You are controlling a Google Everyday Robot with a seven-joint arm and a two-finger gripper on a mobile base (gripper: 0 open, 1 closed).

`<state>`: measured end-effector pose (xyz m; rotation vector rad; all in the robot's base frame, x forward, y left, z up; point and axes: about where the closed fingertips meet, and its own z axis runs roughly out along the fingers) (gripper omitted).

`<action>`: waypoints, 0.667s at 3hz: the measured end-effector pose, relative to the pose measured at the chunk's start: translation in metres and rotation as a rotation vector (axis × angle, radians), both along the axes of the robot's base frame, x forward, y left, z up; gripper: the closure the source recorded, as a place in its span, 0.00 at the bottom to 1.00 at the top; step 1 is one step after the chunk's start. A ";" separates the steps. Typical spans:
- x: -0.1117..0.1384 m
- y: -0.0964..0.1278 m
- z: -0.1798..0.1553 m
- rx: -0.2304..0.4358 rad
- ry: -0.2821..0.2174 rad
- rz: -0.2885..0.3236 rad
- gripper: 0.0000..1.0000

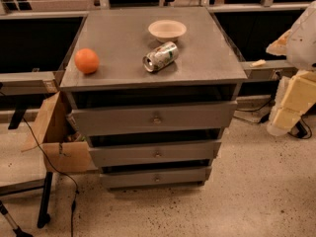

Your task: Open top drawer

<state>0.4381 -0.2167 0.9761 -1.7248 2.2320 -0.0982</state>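
Observation:
The top drawer (123,118) is the widest grey front, just under the cabinet top, with a small brass knob (157,118) at its centre. A dark gap shows above its front panel. Two shorter grey drawer fronts (128,154) sit below it, each with a like knob. My arm and gripper (291,102) show as white and yellowish parts at the right edge, right of the cabinet and well apart from the knob.
On the cabinet top (118,43) lie an orange (87,60), a can on its side (160,56) and a pale bowl (167,30). An open cardboard box (57,132) stands against the cabinet's left side. A black cable and stand legs (44,201) are at the lower left.

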 end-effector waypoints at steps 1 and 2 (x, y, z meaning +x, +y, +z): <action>0.002 0.009 -0.006 0.012 -0.015 0.009 0.00; 0.006 0.048 -0.044 0.081 0.008 0.013 0.00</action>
